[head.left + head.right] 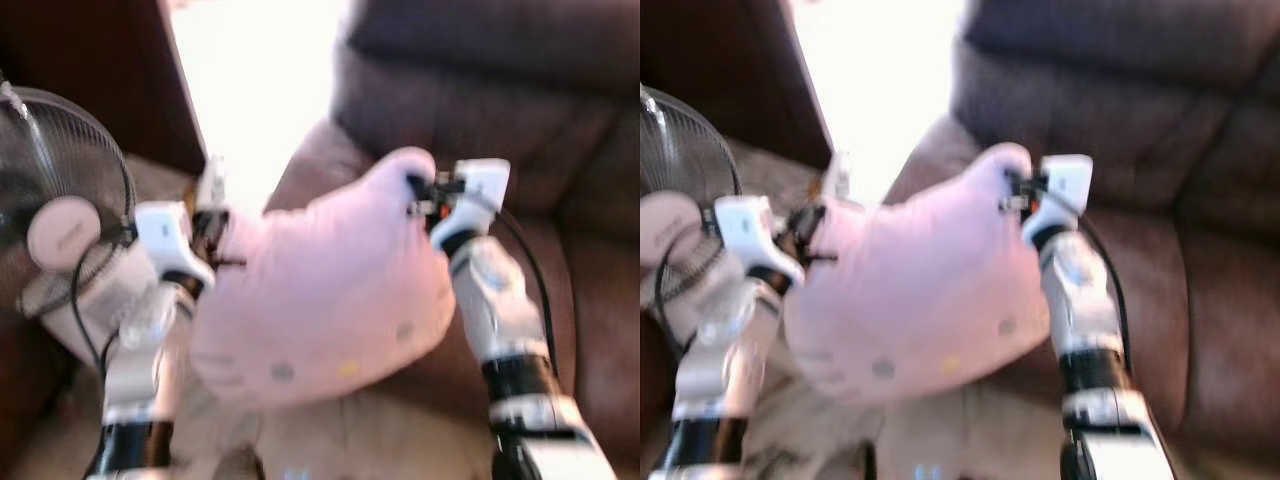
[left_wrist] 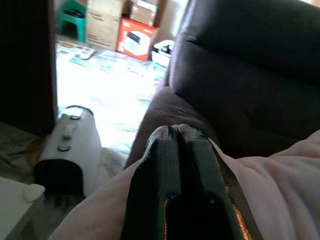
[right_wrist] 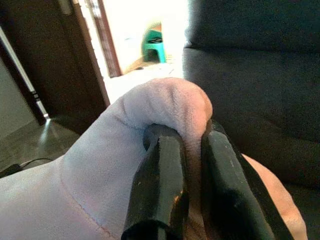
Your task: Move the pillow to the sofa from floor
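A pale pink pillow (image 1: 330, 300) with small coloured dots hangs in the air between my two arms, in front of the dark brown sofa (image 1: 520, 130). My left gripper (image 1: 222, 240) is shut on the pillow's left corner; in the left wrist view its fingers (image 2: 175, 180) press together over pink fabric (image 2: 280, 190). My right gripper (image 1: 418, 195) is shut on the pillow's upper right corner, and the right wrist view shows a fold of the pillow (image 3: 175, 107) pinched between its fingers (image 3: 160, 170). The pillow's right part overlaps the sofa's seat edge.
A standing fan (image 1: 60, 215) is close to my left arm. A white appliance (image 2: 65, 150) stands on the floor by the sofa's arm. Bright floor (image 1: 260, 90) leads through a doorway, with boxes (image 2: 137, 35) and a green stool (image 2: 75, 17) beyond. A dark door (image 1: 95, 70) is at left.
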Motion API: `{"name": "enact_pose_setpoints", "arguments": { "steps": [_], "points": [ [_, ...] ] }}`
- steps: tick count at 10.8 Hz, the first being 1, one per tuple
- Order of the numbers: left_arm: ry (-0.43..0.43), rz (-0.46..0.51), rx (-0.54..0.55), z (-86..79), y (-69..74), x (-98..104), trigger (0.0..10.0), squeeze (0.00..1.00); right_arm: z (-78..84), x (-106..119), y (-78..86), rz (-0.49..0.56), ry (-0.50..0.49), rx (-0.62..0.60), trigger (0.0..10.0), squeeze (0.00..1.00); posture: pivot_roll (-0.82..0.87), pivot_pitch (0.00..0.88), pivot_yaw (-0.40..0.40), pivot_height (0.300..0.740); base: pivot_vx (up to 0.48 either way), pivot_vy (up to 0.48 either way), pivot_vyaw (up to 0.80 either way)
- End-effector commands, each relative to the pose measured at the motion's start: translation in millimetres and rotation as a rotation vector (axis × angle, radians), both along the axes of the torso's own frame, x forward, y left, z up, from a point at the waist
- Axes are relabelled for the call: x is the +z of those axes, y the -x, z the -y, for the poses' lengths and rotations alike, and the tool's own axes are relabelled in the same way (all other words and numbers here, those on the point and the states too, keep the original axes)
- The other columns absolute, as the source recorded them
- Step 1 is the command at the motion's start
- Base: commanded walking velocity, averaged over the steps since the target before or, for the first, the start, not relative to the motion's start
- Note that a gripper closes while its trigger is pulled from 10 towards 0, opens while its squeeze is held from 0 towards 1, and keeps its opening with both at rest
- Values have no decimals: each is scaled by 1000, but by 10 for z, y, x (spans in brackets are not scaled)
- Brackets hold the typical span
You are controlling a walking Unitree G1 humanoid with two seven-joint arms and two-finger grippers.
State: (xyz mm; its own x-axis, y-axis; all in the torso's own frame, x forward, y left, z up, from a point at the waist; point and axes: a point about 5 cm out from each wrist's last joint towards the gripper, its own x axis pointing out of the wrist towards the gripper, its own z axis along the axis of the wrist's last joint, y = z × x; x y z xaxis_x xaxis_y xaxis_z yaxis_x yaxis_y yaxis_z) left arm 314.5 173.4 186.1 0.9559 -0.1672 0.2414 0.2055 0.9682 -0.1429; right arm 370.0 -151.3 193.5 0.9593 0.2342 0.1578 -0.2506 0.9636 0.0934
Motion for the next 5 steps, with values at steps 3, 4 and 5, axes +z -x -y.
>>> {"name": "enact_pose_setpoints", "arguments": {
  "steps": [3,4,5],
  "points": [
    [10,36,-8,35,4,78,10000,0,-43,158,-4,70,-11,24,10000,0,104,162,-47,740,82,-120,0],
    [19,39,6,18,5,79,10000,0,-45,152,-5,67,-10,26,10000,0,105,163,-47,740,0,0,0],
    [32,40,14,-2,3,81,10000,0,-45,148,-7,66,-11,23,10000,0,107,165,-48,740,0,0,0]
  ]
}}
